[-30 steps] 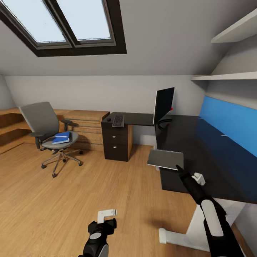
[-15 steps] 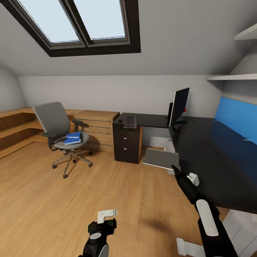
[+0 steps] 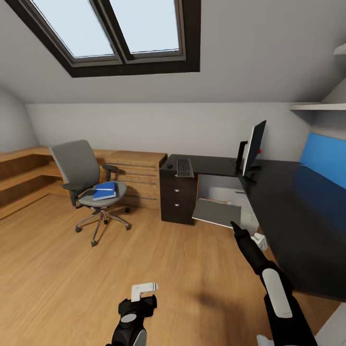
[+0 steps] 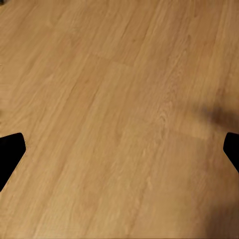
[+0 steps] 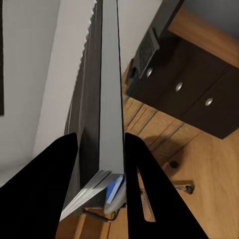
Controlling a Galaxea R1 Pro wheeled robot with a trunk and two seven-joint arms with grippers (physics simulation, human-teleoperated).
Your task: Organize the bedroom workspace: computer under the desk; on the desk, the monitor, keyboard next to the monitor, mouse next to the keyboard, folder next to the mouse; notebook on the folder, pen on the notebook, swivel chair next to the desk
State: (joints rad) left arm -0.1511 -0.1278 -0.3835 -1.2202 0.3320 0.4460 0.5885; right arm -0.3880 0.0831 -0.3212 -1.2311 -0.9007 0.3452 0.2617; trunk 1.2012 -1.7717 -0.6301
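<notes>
— Starting with the big things: what did the room look like?

— Wood floor (image 3: 72, 269) ran across most of the head view, under a sloped ceiling with a skylight (image 3: 115, 29). The desk (image 3: 288, 202) stood on the right, its glossy black top bending along the far wall to a stack of dark drawers (image 3: 179, 199), with a low light-wood cabinet (image 3: 137, 168) just beside those.

— And the swivel chair?

— The swivel chair (image 3: 77, 166) stood out on the floor in front of the cabinet, well apart from the desk's long side.

— What sat on the desk?

— The monitor (image 3: 254, 142) stood upright near the inner corner, seen almost edge-on. The keyboard (image 3: 184, 167) lay flat on the far wing above the drawers, with the small dark mouse (image 3: 169, 166) just beside it.

— Where was the notebook?

— The notebook (image 3: 217, 212), grey and spiral-bound, hung in the air beside the desk's near edge, over the floor, touching neither. The right gripper (image 3: 234, 226) had it pinched by one edge. In the right wrist view its two black fingers (image 5: 45, 189) were pressed against both covers, the binding running away from the camera.

— The folder?

— The blue folder (image 3: 105, 191) lay flat on the chair seat.

— And the other arm?

— The left gripper (image 3: 144, 288) hung low over bare floor. In the left wrist view its fingertips (image 4: 10, 154) stood wide apart with nothing between them.
</notes>
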